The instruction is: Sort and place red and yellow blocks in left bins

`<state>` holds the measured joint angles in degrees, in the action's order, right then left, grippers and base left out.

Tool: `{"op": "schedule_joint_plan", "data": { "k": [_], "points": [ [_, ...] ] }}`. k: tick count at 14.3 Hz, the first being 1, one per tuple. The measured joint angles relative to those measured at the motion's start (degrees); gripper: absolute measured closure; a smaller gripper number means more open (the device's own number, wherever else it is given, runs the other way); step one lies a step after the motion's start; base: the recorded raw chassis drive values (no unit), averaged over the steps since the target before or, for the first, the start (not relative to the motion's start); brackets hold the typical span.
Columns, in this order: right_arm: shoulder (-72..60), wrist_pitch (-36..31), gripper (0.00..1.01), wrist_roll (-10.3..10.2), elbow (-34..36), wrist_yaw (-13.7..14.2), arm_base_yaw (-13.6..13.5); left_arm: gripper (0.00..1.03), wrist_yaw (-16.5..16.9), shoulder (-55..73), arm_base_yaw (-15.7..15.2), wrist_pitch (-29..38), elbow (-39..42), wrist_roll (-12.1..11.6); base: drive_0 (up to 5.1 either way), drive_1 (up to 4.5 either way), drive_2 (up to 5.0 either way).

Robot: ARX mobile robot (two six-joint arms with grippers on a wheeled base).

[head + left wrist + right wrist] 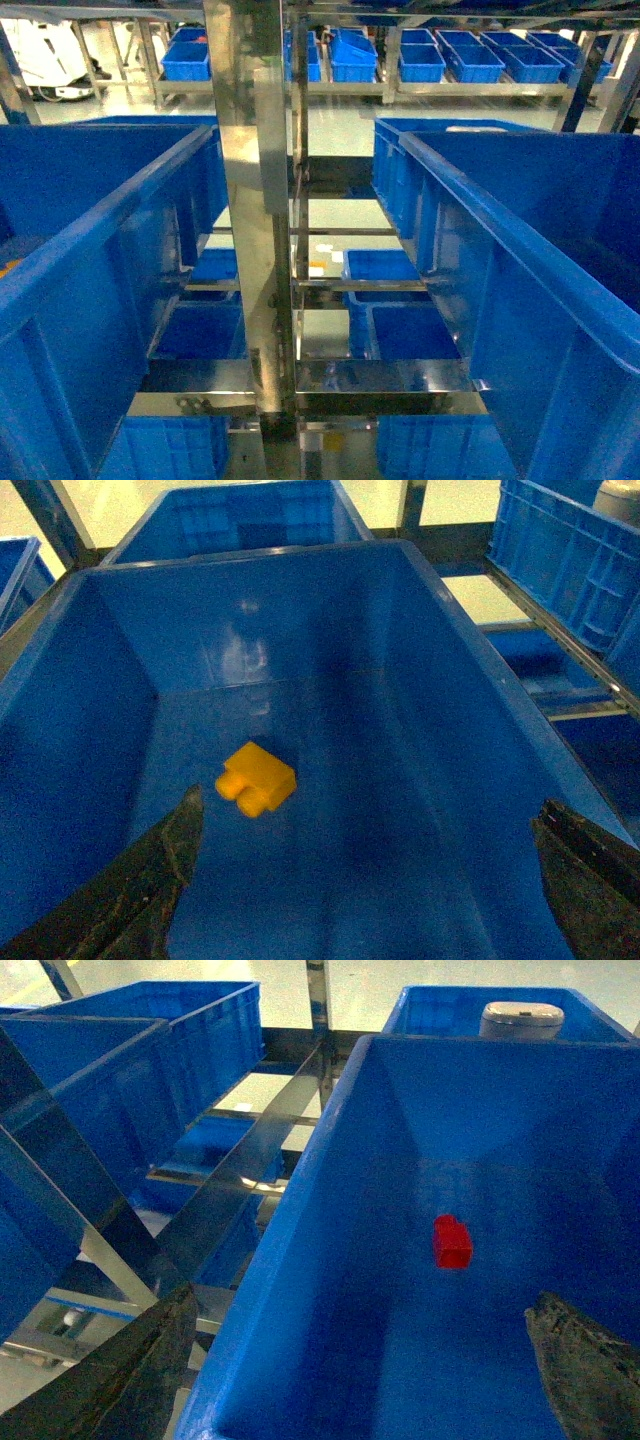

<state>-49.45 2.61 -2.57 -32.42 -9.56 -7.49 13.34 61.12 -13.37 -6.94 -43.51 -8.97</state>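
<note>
Blue plastic is filling nearly every view. Starting at the left, a deep left crate (pixel 330 610) is lying under the left wrist camera, and the yellow block (pixel 257 778) is resting on its floor, tipped onto its side with the studs pointing toward seven o'clock. The left gripper (pixel 365 880) is hanging above that crate with its dark fingers (pixel 150 880) spread wide at seven and five o'clock, holding nothing and well apart from the block. In the head view a steel post (pixel 250 250) is standing at the centre between the big crates. Moving right, the right crate (pixel 330 1260) is holding the red block (pixel 452 1241) on its floor. The right gripper (pixel 365 1360) is hovering over it, fingers likewise parted and gripping nothing.
</note>
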Motion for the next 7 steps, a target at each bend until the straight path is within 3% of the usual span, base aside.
{"op": "schedule_joint_plan", "data": {
  "k": [2, 7],
  "points": [
    [0.0, 0.0, 0.03, 0.0, 0.0, 0.0, 0.0, 0.05, 2.16, -3.34, -1.62, -3.28, 0.07, 0.04, 0.0, 0.0, 0.0],
    [0.0, 0.0, 0.03, 0.0, 0.0, 0.0, 0.0, 0.05, 0.98, -3.21, -0.66, -0.7, 0.83, 2.8, 0.0, 0.0, 0.0]
  ]
}}
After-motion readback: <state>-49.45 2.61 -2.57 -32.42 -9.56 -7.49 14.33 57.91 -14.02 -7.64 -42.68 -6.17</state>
